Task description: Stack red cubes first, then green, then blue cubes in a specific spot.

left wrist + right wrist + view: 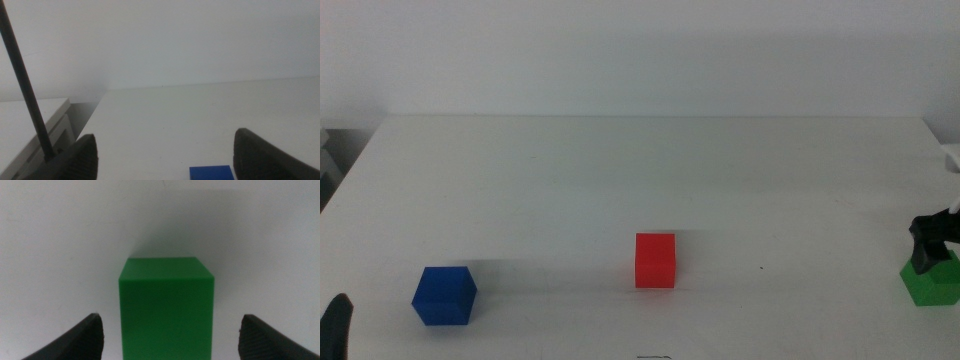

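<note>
Middle view: the red cube [655, 260] stands alone near the centre of the white table [620, 170], with nothing on top of it.
Green cube [931, 282]: it sits at the right edge of the table, well apart from the red one.
Right gripper [932, 248]: it is just above the green cube; in the right wrist view the cube [166, 307] is centred between the two jaws, which stand wide apart with a gap on each side.
Blue cube [445, 295]: it rests at the front left, well apart from the red cube.
Left gripper [165, 152]: it waits at the left front corner with its jaws apart, and only the top of the blue cube [211, 173] shows between them.
Step in hand: I judge it is the grasp of the green cube.
How to do it well: lower straight until the jaws reach the middle of the side faces, then close evenly, so the cube does not turn.
Afterwards: lift it clear before moving sideways, and set it square on the red cube.
Risk: an off-centre grip may tilt the cube.
</note>
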### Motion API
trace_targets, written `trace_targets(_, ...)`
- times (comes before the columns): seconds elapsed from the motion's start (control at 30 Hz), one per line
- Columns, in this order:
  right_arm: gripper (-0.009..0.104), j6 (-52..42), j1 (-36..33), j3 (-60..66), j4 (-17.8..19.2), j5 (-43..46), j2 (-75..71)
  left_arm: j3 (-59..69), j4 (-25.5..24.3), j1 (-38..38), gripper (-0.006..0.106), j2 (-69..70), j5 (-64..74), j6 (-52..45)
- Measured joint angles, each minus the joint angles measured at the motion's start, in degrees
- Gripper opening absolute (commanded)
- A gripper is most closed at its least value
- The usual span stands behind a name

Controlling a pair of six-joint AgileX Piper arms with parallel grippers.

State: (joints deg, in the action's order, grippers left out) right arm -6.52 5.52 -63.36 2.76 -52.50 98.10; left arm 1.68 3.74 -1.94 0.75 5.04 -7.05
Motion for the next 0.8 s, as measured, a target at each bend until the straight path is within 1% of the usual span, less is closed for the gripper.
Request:
trace_targets(0.1, 0.09, 0.0, 0.0, 0.0, 0.0, 1.2, 1.74, 0.0, 0.0, 0.0, 0.092, 0.0, 0.0, 0.0)
trace_targets(0.17, 0.086, 0.0, 0.0, 0.0, 0.0, 1.63, 2.94, 0.0, 0.0, 0.0, 0.092, 0.0, 0.0, 0.0)
trace_targets(0.23, 0.079, 0.0, 0.0, 0.0, -0.05, 1.95, 3.95, 0.0, 0.0, 0.0, 0.092, 0.0, 0.0, 0.0)
trace_targets(0.27, 0.073, 0.0, 0.0, 0.0, -0.21, 2.02, 4.39, 0.0, 0.0, 0.0, 0.092, 0.0, 0.0, 0.0)
trace_targets(0.33, 0.061, 0.0, 0.0, 0.0, -0.34, 2.18, 5.06, 0.0, 0.0, 0.0, 0.092, 0.0, 0.0, 0.0)
trace_targets(0.43, 0.034, 0.1, 0.0, 0.0, -0.35, 2.25, 5.75, 0.0, 0.0, 0.0, 0.092, 0.0, 0.0, 0.0)
trace_targets(0.5, 0.013, 1.46, -0.13, 0.0, -0.26, 2.16, 5.88, 0.0, 0.0, 0.0, 0.092, 0.0, 0.0, 0.0)
trace_targets(0.53, 0.002, 2.5, -0.41, 0.0, 0.47, 1.96, 5.74, 0.0, 0.0, 0.0, 0.092, 0.0, 0.0, 0.0)
trace_targets(0.57, -0.001, 4.09, -1.0, 0.0, 1.5, 1.25, 5.37, 0.0, 0.0, 0.0, 0.092, 0.0, 0.0, 0.0)
trace_targets(0.63, -0.001, 8.57, -3.33, -0.63, 3.4, -2.12, 3.67, 0.0, 0.0, 0.0, 0.092, 0.0, 0.0, 0.0)
trace_targets(0.73, -0.001, 21.02, -9.14, -4.17, 5.81, -9.43, -0.03, 0.0, 0.0, 0.0, 0.092, 0.0, 0.0, 0.0)
trace_targets(0.8, -0.001, 29.21, -14.74, -8.8, 7.15, -14.39, -1.93, 0.0, 0.0, 0.0, 0.092, 0.0, 0.0, 0.0)
